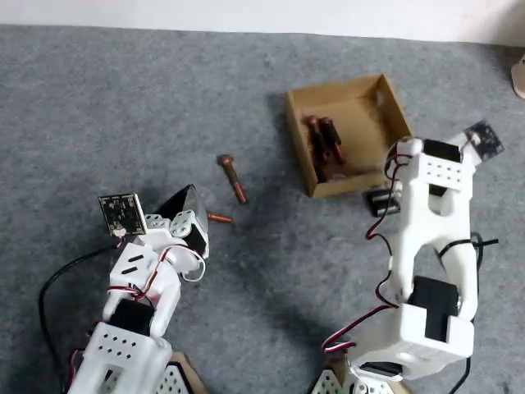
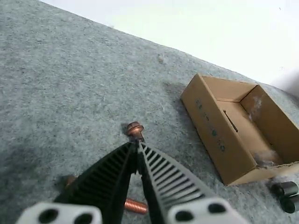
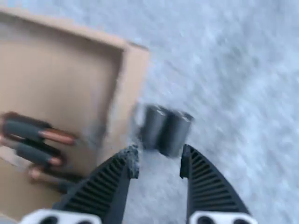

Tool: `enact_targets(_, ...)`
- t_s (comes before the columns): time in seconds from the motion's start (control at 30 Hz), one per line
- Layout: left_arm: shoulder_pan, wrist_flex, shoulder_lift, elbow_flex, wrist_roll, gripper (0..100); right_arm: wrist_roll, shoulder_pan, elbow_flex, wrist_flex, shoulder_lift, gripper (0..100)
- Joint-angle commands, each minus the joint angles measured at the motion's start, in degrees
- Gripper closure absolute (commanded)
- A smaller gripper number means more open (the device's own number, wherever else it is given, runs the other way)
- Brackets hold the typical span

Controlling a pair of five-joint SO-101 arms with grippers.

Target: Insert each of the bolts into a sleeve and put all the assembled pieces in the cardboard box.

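Two copper bolts lie on the grey carpet: one [image 1: 232, 177] [image 2: 135, 129] just beyond my left gripper's tips, the other [image 1: 218, 217] [image 2: 136, 206] under its fingers. My left gripper [image 1: 194, 205] [image 2: 137, 145] is shut with nothing in it. The cardboard box [image 1: 387, 98] [image 2: 212, 125] [image 3: 133, 70] holds several assembled pieces [image 1: 324, 148] [image 3: 32, 135]. Two dark sleeves [image 3: 163, 128] [image 2: 285, 193] stand side by side on the carpet against the box's outer wall. My right gripper [image 3: 159, 161] [image 1: 381, 199] is open just short of them, one finger on either side.
Grey carpet covers the whole table [image 1: 98, 107], with open room to the left and between the arms. The right arm's white body [image 1: 431, 246] stands close to the box's near side. A pale wall edge runs along the far side.
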Motion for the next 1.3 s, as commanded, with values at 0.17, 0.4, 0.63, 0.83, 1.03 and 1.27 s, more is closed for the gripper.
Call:
enact_targets(0.17, -0.92, 0.18, -0.57, 1.45, -0.53, 98, -1.23, 0.75, -0.57, 2.33, 2.77, 86.5)
enact_targets(0.4, -0.92, 0.18, -0.57, 1.45, -0.53, 98, -1.41, 1.45, -2.86, -3.12, 13.67, 86.5)
enact_targets(0.63, -0.92, 0.18, -0.57, 1.45, -0.53, 98, -1.49, 2.07, -4.18, -6.11, 15.52, 86.5)
enact_targets(0.83, -0.92, 0.18, -0.57, 1.45, -0.53, 98, -1.49, 4.26, -6.55, -6.46, 16.04, 86.5)
enact_targets(1.03, -0.92, 0.18, -0.57, 1.45, -0.35, 98, -1.41, 5.41, -6.55, -6.55, 16.04, 86.8)
enact_targets(1.27, -0.75, 0.09, -0.57, 1.45, -0.26, 98, -1.41, 5.14, -6.29, -6.2, 16.04, 98.2)
